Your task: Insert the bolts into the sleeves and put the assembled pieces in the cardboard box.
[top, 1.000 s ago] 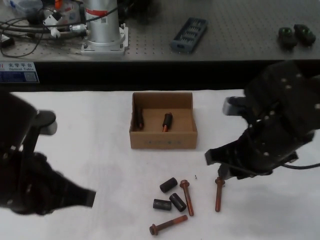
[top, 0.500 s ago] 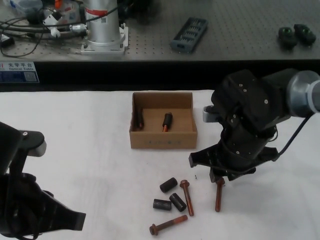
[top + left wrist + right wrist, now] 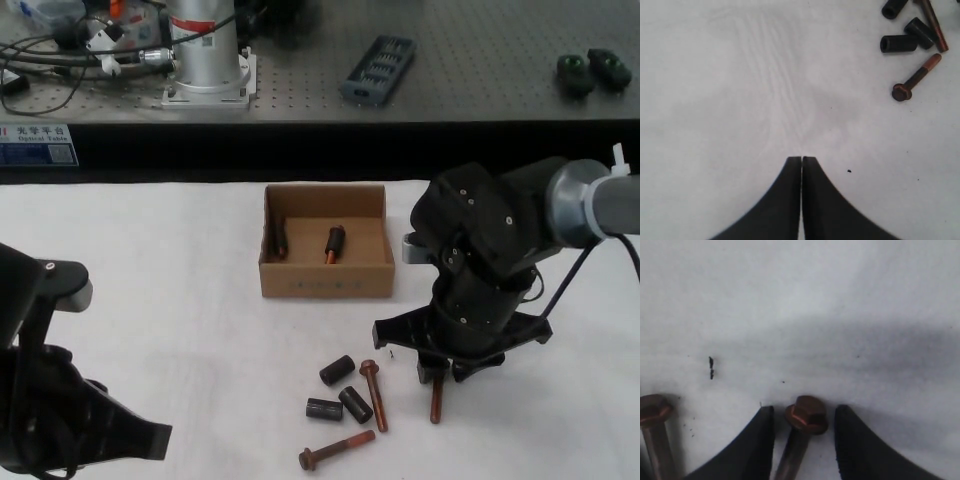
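Right pincer (image 3: 803, 409) straddles one bolt (image 3: 806, 415), small gap each side. Second bolt (image 3: 652, 412) lies just beside its inboard finger, sleeves (image 3: 338, 369) past that. Bare counter (image 3: 840, 300) ahead up to the cardboard box (image 3: 327, 283). Left pincer (image 3: 801, 162): bare counter around.

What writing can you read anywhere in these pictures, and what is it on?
On the blue and white label, far left in the high view: "光学平台" and "Optical Table".
On the cardboard box, front wall: faint marks, too blurred to read.
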Tool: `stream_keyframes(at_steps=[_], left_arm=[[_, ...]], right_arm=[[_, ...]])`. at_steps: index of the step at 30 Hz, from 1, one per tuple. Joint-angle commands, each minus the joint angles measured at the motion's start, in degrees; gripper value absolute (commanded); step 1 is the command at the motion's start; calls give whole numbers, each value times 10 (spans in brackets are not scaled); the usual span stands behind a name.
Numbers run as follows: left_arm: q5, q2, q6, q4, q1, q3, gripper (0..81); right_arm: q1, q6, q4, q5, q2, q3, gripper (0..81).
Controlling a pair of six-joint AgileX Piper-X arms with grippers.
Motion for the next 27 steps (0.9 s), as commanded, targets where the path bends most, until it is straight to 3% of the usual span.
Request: stream_keyframes(at_steps=[1,3,6,9,12,19,27], left_arm=[[-4,-3,2,4,2,1,6],[13,-3,27,4,2,1,6],[97,-2,161,4,2,1,6],[112,1,273,3,2,1,6],[116,9,324,-7,-1,1,15],[135,58,391,-60,-33,-5,302],[75,148,458,-40,-80,-61,253]], right_arm=[[11,15,-10,-16,17,-2,232],[17,15,-10,-16,17,-2,145],[26,15,-10,-27,17,-2,4],[30,14,-9,-27,14,-2,36],[30,11,-7,-27,5,-2,36],[30,-70,9,-4,-66,2,36],[28,-96,-21,29,-211,74,36]])
